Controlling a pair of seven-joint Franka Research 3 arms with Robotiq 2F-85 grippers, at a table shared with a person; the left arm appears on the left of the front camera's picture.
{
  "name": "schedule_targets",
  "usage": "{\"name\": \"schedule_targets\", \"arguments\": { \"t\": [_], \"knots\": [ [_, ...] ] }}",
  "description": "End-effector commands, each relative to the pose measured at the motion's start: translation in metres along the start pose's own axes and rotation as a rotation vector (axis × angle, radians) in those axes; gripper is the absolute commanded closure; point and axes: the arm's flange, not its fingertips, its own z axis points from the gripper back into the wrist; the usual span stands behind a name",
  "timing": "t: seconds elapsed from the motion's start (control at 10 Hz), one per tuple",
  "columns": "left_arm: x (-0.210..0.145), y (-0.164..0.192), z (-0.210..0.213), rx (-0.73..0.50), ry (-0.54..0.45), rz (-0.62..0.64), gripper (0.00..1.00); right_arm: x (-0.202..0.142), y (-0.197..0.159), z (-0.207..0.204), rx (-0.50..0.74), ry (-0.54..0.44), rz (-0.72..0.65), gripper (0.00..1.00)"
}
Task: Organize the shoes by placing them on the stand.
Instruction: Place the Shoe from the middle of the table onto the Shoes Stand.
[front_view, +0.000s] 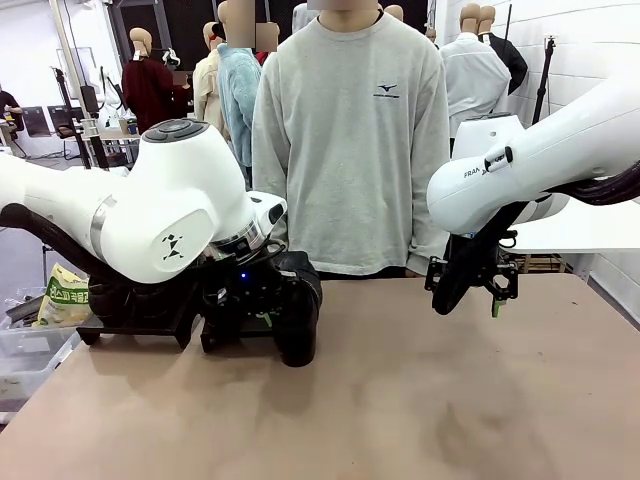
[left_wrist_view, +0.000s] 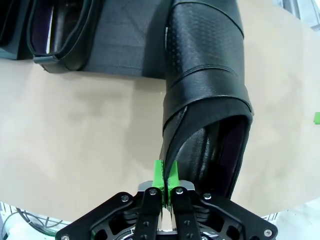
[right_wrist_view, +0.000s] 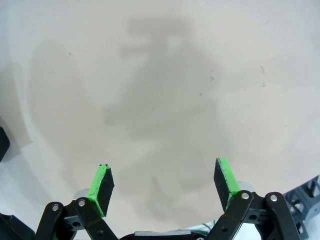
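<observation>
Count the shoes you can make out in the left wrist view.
2. One shoe is pinched at its collar by the left gripper, toe on the stand. Another shoe sits on the stand's upper left. More may be hidden.

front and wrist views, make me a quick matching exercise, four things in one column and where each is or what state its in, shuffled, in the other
Things:
1. left gripper
2. right gripper
3. held shoe
4. second shoe

States:
A. open, hanging over bare table
B. lying on the stand
C. shut on the rim of a shoe's ankle opening
D. toe end on the stand, opening end out over the table

Pairs: 1-C, 2-A, 3-D, 4-B
</observation>
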Motion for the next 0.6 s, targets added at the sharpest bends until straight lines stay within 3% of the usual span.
{"name": "schedule_targets", "arguments": {
  "t": [0.0, 0.1, 0.3, 0.5],
  "knots": [
    [0.007, 0.002, 0.003, -0.001, -0.041, -0.025, 1.00, 0.000, -0.001, -0.001, -0.009, -0.006, 0.009, 0.00],
    [0.000, 0.000, 0.000, 0.000, 0.000, 0.000, 1.00, 0.000, -0.001, -0.001, -0.009, -0.006, 0.009, 0.00],
    [0.029, 0.003, 0.007, -0.066, -0.167, 0.034, 1.00, 0.000, -0.001, -0.001, -0.009, -0.006, 0.009, 0.00],
    [0.048, 0.002, 0.010, -0.100, -0.267, 0.044, 1.00, 0.000, -0.001, -0.001, -0.009, -0.006, 0.009, 0.00]
  ]
}}
